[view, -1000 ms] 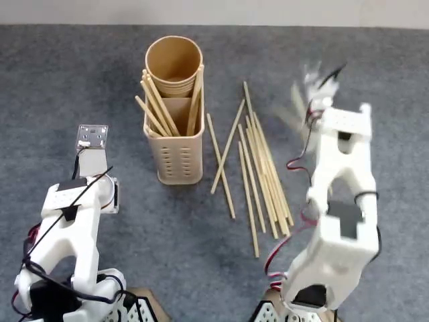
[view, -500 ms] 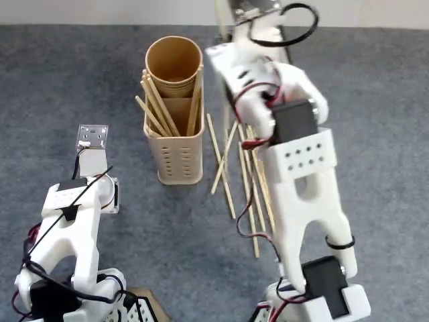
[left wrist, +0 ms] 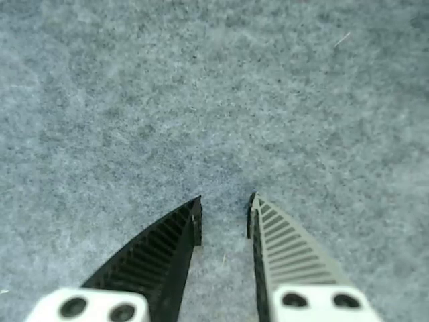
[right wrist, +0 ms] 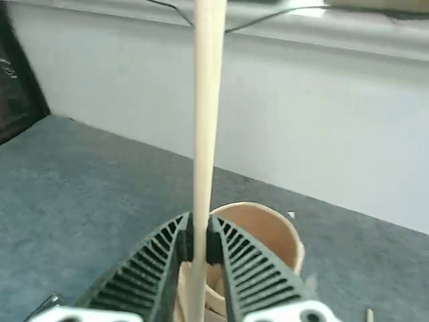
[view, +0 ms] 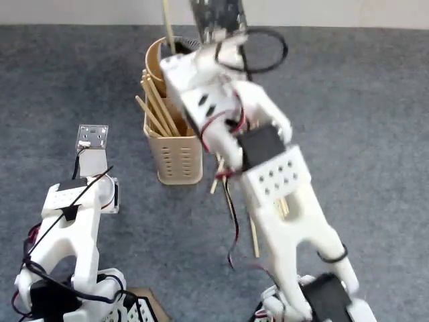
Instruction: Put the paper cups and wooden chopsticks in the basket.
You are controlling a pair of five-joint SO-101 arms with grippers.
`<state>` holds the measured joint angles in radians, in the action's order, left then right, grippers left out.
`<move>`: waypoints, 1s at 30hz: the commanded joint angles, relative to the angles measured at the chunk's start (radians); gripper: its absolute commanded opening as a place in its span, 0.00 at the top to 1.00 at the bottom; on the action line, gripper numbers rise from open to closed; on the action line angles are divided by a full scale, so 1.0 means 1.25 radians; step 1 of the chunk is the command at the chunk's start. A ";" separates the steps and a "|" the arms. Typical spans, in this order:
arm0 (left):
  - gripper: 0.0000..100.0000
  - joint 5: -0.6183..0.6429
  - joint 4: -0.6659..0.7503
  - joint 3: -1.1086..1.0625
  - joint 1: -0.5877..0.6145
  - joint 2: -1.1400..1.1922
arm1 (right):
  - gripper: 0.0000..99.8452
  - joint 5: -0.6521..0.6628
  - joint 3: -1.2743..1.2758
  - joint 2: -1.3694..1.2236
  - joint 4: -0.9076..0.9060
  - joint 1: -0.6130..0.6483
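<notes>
Right wrist view: the right gripper (right wrist: 199, 236) is seen clamped on one wooden chopstick (right wrist: 206, 100), held upright just above the paper cups (right wrist: 258, 227). These are seated in the basket (view: 177, 157) beside other chopsticks (view: 157, 107). The left gripper (left wrist: 224, 215) is held slightly parted and empty over grey carpet (left wrist: 201, 100).

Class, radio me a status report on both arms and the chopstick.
Right gripper shut on chopstick, by basket. Left gripper open over carpet. Cups crowd basket.
</notes>
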<state>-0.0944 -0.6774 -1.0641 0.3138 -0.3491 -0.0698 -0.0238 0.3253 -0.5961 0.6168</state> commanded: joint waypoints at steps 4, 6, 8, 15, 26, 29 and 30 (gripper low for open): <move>0.85 -0.010 0.016 0.002 -0.018 0.002 | 0.99 -0.009 0.485 0.230 0.387 0.021; 0.85 -0.010 0.016 0.002 -0.018 0.002 | 0.99 0.025 0.582 0.244 0.457 0.019; 0.85 -0.010 0.016 0.002 -0.018 0.002 | 0.99 0.086 0.608 0.251 0.471 0.019; 0.85 -0.010 0.016 0.002 -0.018 0.002 | 0.71 0.126 0.611 0.253 0.402 0.019; 0.85 -0.010 0.016 0.002 -0.018 0.002 | 0.79 0.113 0.334 0.446 -0.105 -0.110; 0.85 -0.010 0.016 0.002 -0.019 0.002 | 0.80 0.124 0.293 0.413 -0.294 -0.215; 0.85 -0.010 0.016 0.002 -0.020 0.002 | 0.80 0.150 0.311 0.385 -0.325 -0.252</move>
<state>-0.0944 -0.6759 -1.0641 0.3138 -0.3491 0.0760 0.3982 0.8454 -0.8063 0.4250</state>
